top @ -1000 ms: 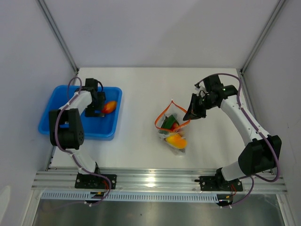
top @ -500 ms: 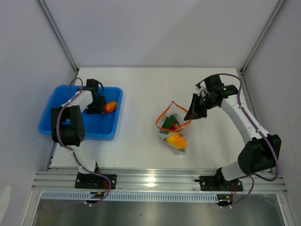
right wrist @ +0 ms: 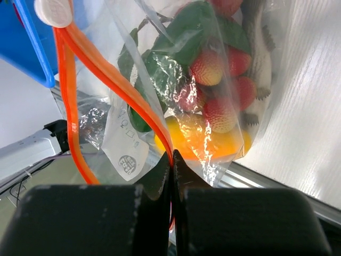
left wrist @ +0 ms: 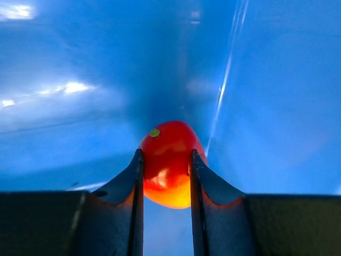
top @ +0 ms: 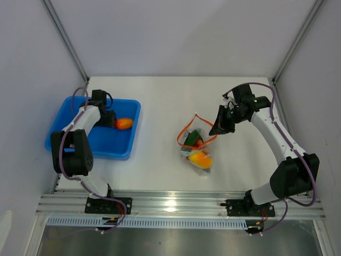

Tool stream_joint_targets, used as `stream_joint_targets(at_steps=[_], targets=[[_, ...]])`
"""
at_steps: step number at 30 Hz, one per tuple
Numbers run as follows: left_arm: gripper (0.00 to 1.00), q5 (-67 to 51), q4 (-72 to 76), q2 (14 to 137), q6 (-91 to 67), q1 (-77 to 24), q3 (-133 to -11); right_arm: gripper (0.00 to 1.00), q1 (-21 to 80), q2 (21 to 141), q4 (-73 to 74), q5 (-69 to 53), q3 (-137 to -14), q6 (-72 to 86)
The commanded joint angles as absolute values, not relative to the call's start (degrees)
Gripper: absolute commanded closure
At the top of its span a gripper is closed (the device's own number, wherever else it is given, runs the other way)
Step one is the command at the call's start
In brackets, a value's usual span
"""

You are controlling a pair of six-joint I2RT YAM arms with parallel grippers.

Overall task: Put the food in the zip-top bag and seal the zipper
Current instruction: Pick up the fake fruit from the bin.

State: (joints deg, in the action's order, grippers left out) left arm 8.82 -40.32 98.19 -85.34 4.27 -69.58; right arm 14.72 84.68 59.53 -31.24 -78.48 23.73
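Pincer of left arm (left wrist: 166, 156) around mango (left wrist: 167, 143)

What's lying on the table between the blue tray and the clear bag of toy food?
Nothing: the top external view shows only bare white table between the blue tray and the zip-top bag.

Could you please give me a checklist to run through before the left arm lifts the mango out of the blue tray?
1. Mango sits between the left gripper's jaws, both touching it: ok.
2. Grip firm enough to lift: cannot tell.
3. Right gripper is shut on the zipper: ok.
4. Zip-top bag mouth is held open in a loop: ok.
5. Room left beside the food already inside: cannot tell.
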Motion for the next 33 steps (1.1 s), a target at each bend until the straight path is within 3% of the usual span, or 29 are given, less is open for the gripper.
stream_joint_targets(at_steps=[1, 11, 16, 20, 24, 30, 33], targets=[[0.99, 9.6, -42.1, 90.4, -80.7, 6.2, -68.3, 1.0, 14.3, 81.0, 57.4, -30.7, -79.3, 24.1], [0.99, 7.7, -44.2, 74.1, -71.6, 7.6, -65.4, 1.0, 14.2, 78.5, 54.3, -32.8, -76.5, 25.0], [1.0, -3.4, -42.0, 65.3, -62.6, 6.9, -61.7, 1.0, 14.5, 78.7, 54.1, -32.6, -77.0, 24.4], [1.0, -9.1, -39.2, 59.0, -54.2, -0.9, -61.5, 1.0, 15.5, 79.4, 54.6, -32.2, -78.2, 24.1], [0.99, -16.1, -25.2, 54.6, -52.6, -11.0, -59.6, 1.0, 16.9, 80.3, 54.9, -31.8, -79.3, 24.3], [0.99, -16.4, -27.7, 61.2, -47.4, -24.2, -72.0, 1.0, 17.8, 80.2, 53.6, -31.7, -78.9, 25.4], [0.99, -15.9, -25.5, 63.2, -47.8, -28.6, -72.3, 1.0, 18.4, 79.8, 53.2, -31.4, -78.9, 26.0]])
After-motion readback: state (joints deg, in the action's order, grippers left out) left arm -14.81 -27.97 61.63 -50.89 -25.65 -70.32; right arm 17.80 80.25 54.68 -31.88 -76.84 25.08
